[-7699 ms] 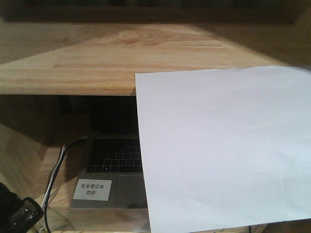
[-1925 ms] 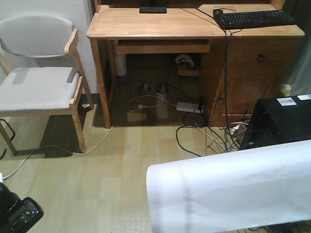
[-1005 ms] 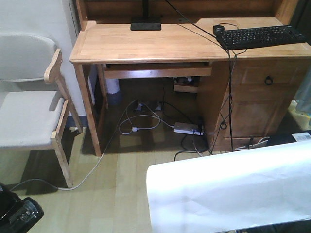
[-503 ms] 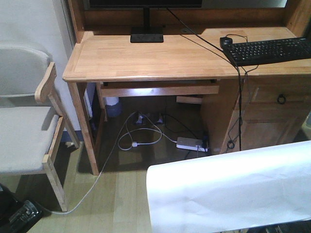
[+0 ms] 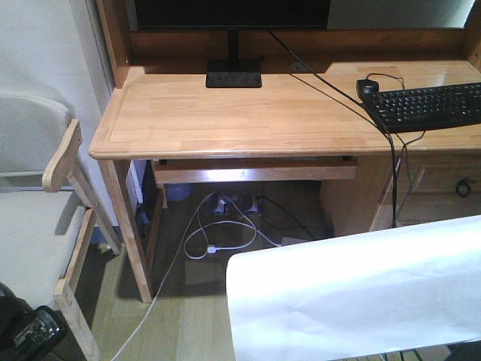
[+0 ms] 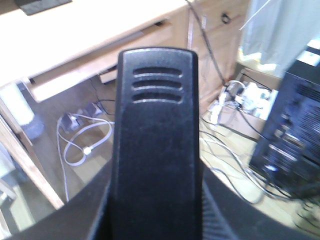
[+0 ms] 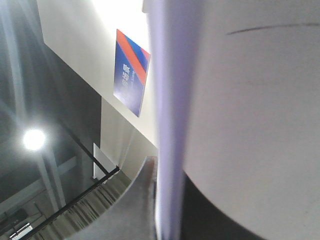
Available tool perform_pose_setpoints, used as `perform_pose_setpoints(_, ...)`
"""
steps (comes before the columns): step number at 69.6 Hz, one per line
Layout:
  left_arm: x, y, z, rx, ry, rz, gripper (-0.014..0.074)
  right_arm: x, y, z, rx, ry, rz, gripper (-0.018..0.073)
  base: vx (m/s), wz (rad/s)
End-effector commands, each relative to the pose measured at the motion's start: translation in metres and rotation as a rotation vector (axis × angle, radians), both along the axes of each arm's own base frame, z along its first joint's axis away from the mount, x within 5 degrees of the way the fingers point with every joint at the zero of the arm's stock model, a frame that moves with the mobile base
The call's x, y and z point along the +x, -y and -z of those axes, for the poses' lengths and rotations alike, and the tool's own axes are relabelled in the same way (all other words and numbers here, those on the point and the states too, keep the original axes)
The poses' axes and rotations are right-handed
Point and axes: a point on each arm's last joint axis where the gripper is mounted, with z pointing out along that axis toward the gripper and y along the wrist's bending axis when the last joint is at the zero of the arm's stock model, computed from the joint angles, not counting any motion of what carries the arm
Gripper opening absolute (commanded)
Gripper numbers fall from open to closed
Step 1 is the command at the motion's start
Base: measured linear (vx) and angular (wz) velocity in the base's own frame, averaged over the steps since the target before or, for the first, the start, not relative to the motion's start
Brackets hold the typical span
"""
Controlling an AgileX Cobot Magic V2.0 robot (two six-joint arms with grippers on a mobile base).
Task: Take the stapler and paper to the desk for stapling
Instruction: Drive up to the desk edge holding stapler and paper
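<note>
In the left wrist view my left gripper (image 6: 156, 202) is shut on the black stapler (image 6: 156, 120), whose ridged top fills the middle of the frame; its orange-red tab is hidden. The gripper's dark body shows at the front view's bottom left corner (image 5: 26, 335). My right gripper (image 7: 167, 210) is shut on the edge of the white paper (image 7: 250, 100), held up edge-on. In the front view the paper (image 5: 353, 293) covers the bottom right and hides the right gripper. The light-wood desk (image 5: 225, 113) stands ahead, beyond both grippers.
A monitor on a black stand (image 5: 234, 75) sits at the desk's back. A black keyboard (image 5: 428, 105) and mouse (image 5: 367, 86) lie at its right. A wooden chair (image 5: 45, 195) stands at the left. Cables (image 5: 218, 233) lie on the floor under the desk.
The view has turned from a shelf with a laptop toward the desk and come closer to it. The paper and stapler stay held in the same places.
</note>
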Motion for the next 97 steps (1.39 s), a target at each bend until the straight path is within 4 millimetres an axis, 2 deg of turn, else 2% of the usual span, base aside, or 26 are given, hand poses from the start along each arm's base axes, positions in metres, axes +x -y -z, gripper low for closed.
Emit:
perform_pose_setpoints(1,0.0028,0.0007,-0.0186,-0.084,0.1,-0.021,-0.0006,-0.0023,0.0,-0.0024,0.014,0.045,-0.009,-0.0006,0.24,0.01)
perform_pose_setpoints(97,0.0028,0.0007,-0.0186,-0.084,0.1,-0.021,-0.0006,-0.0023,0.0,-0.0024,0.014,0.045,-0.009,-0.0006,0.19,-0.01)
